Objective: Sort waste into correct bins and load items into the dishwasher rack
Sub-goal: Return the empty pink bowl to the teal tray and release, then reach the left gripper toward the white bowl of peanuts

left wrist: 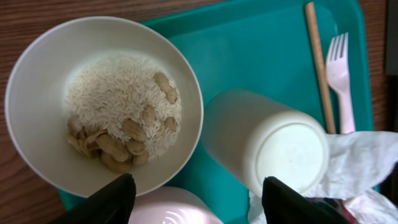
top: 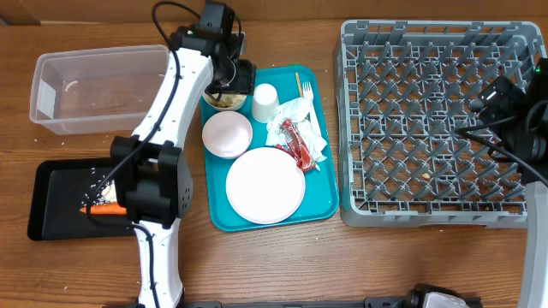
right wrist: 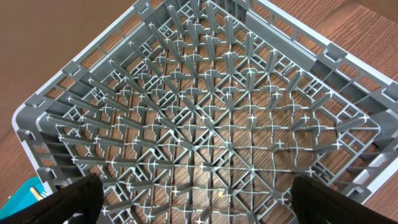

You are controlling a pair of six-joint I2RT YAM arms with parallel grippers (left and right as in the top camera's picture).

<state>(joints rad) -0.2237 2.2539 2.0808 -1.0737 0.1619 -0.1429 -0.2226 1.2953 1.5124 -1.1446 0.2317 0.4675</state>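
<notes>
On the teal tray, a white bowl holds rice-like crumbs and peanuts. My left gripper hovers open just above it, over the gap between that bowl, a second empty bowl and the white cup. It holds nothing. The pale fork lies beside a wooden stick. The white plate, crumpled napkins and red wrapper also rest on the tray. The carrot and crumbs lie in the black tray. My right gripper hangs open above the grey rack.
The clear tub stands at the back left, with faint residue inside. The teal tray sits between the left arm and the rack. A small crumb lies under the rack's grid. The left arm stretches over the black tray's right side.
</notes>
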